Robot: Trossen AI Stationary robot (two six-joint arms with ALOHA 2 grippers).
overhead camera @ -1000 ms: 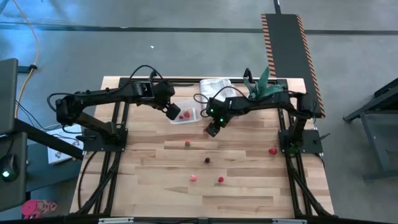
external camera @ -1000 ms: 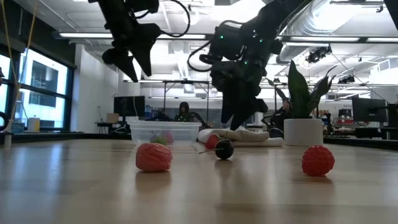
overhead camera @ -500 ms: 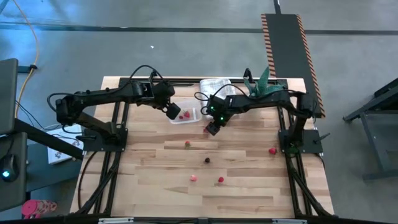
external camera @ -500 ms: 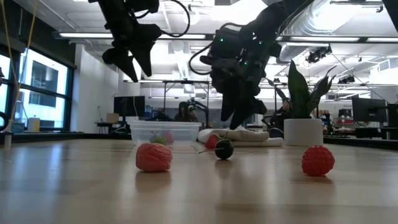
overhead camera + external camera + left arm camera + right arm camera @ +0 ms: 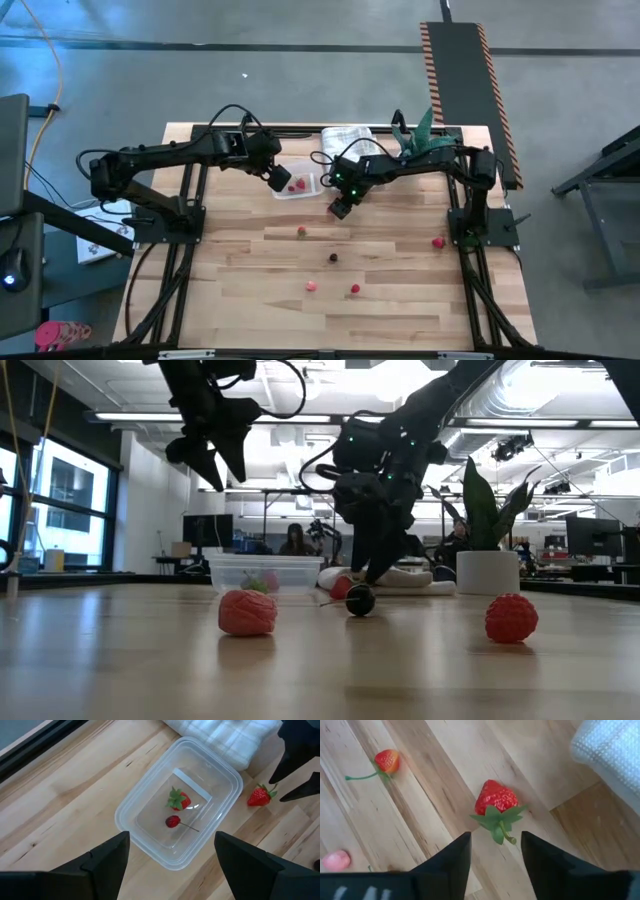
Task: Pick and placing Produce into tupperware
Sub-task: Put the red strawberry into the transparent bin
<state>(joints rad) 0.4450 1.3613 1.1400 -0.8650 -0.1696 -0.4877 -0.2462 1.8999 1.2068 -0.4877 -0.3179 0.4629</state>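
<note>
Two pieces of fruit already lie in the tub [image 5: 180, 812] — a small strawberry and a cherry — while the left gripper [image 5: 170, 852] hangs over it, fingers spread wide and empty. The right gripper [image 5: 492, 852] is at work just beside the tub's right end, near the towel [image 5: 612, 750]: its fingers are parted, holding nothing, and a strawberry [image 5: 496, 797] lies on the table [image 5: 400, 300] just ahead of the gap between them, leaves toward the gripper. This looks like the reach for the next pick. The next move calls for dropping lower so the fingers straddle the berry, closing, then a short carry to the tub. Other pieces [image 5: 333, 257] lie scattered farther down the table, well apart
</note>
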